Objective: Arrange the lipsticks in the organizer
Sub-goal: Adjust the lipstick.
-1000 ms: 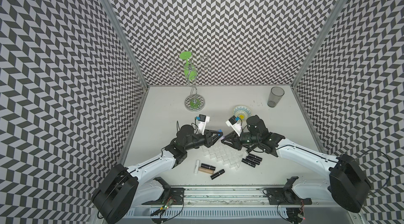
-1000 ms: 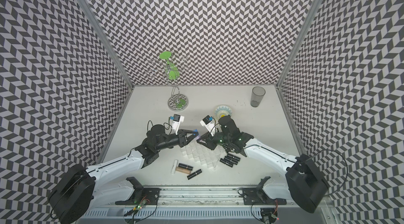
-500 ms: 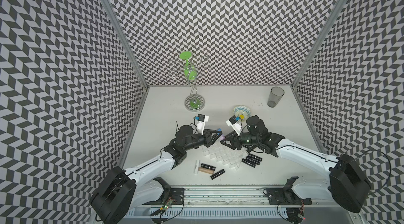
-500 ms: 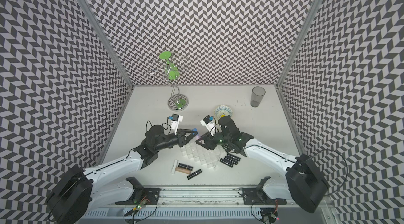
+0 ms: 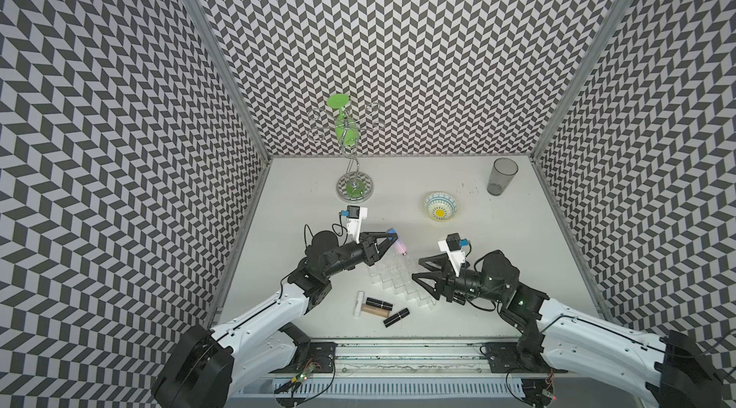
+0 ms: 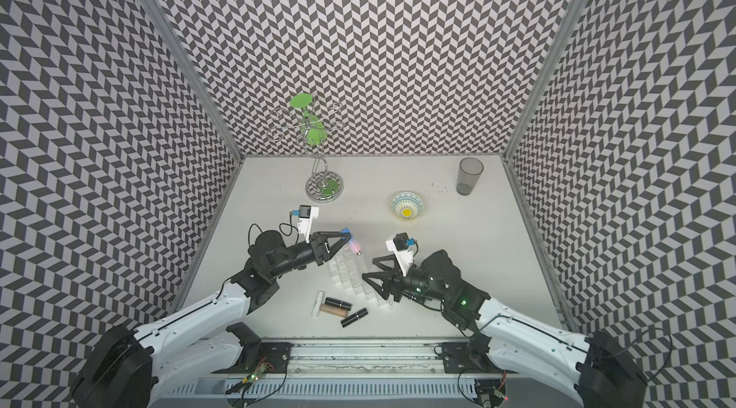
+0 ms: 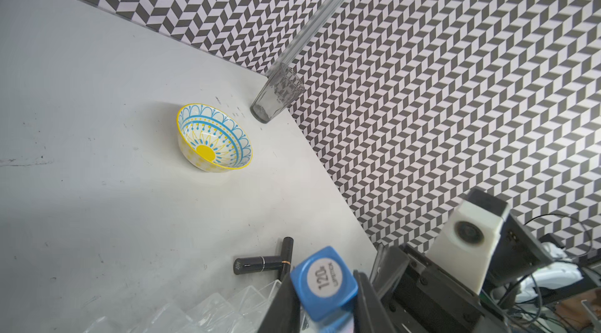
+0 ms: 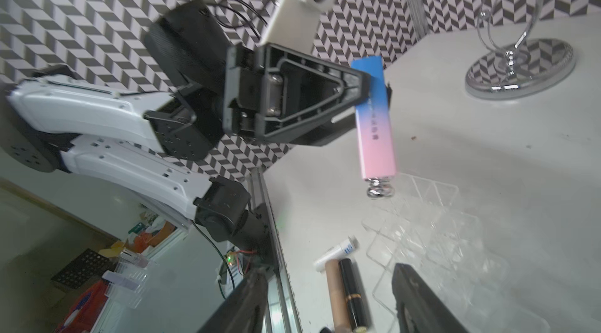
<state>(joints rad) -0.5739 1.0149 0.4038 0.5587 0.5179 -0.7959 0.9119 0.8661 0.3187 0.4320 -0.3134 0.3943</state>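
My left gripper [image 5: 392, 237] is shut on the blue end of the blue-pink lipstick [image 5: 399, 244], which hangs tilted over the far edge of the clear organizer [image 5: 398, 279]. The right wrist view shows that lipstick [image 8: 374, 126] with its metal tip above the organizer [image 8: 439, 233]. My right gripper [image 5: 417, 269] is open and holds nothing, at the organizer's right side, apart from the held lipstick. A white lipstick [image 5: 359, 303], a beige one [image 5: 374, 309] and two black ones [image 5: 379, 301] [image 5: 396, 317] lie in front of the organizer. Black lipsticks [image 7: 260, 264] lie to its right.
A patterned, yellow-centred bowl [image 5: 441, 207] sits behind the organizer. A grey tumbler [image 5: 501, 177] stands at the back right corner. A wire stand [image 5: 354, 187] with a green piece stands at the back left. Patterned walls close in three sides.
My right gripper has opened, let go of the blue-pink lipstick and drawn back to the right. The left gripper stays shut on it and has barely moved.
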